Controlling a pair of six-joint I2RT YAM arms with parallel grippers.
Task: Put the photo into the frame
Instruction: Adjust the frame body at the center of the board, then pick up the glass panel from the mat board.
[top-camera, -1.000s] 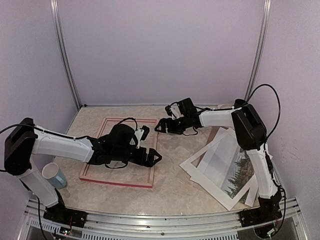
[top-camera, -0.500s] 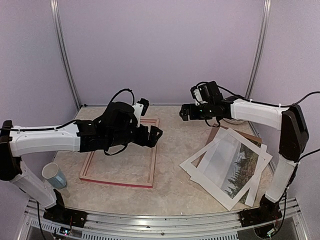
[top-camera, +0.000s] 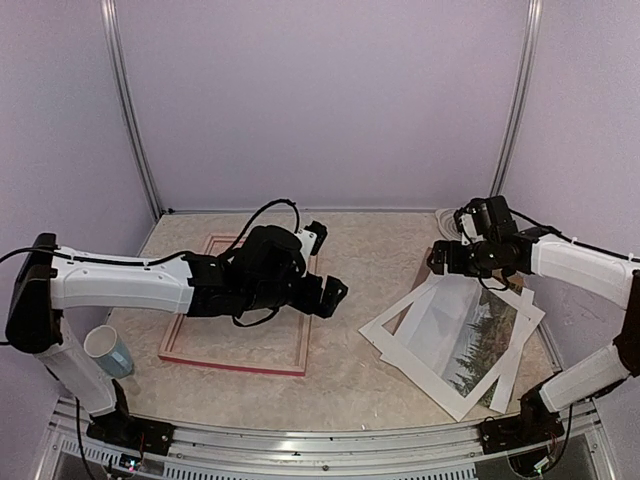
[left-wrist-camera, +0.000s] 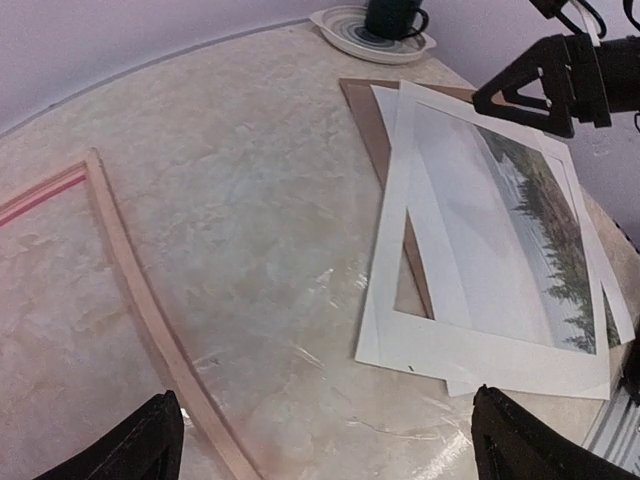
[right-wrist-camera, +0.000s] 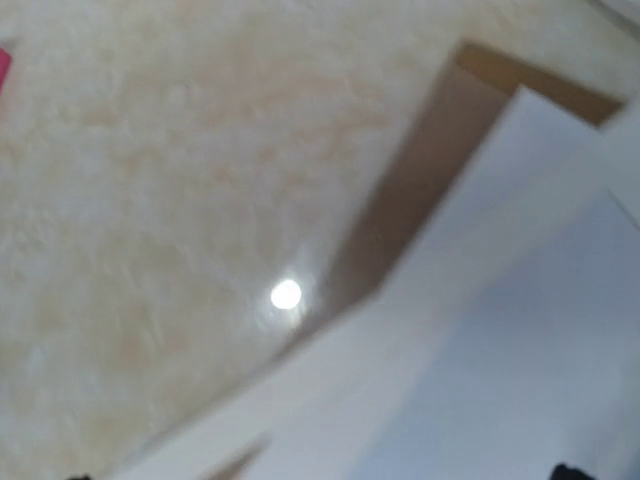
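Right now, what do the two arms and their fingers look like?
The left arm and right arm match: white tubular shells, black joints, thin black cables looping near the wrists. The fingers are black wedges with triangular cut-outs.

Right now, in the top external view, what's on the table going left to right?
Cup → frame → left end effector → photo.
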